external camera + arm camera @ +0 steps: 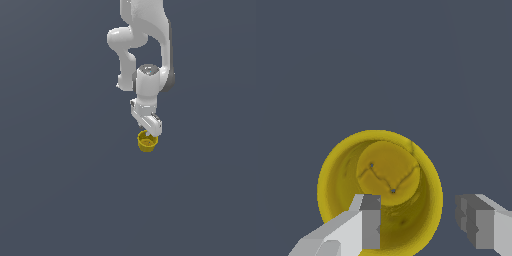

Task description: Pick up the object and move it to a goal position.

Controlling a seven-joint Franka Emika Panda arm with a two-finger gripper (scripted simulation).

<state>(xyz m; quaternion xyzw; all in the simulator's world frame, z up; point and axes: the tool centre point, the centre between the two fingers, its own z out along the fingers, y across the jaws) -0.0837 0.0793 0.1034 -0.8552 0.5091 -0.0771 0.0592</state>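
Observation:
The object is a small mustard-yellow cup [147, 142], standing upright on the dark grey floor with its open mouth up. In the wrist view I look straight down into the cup [387, 172] and see its round bottom. My gripper [152, 133] hangs just above the cup's rim. Seen from the wrist, the gripper [418, 222] is open and straddles one side of the cup wall. One of the fingers [368, 225] sits over the cup's inside and the other stands outside the rim. Nothing is clamped between them.
A plain dark grey floor [60, 190] stretches all around the cup. The white arm [147, 55] reaches down from the top of the exterior view.

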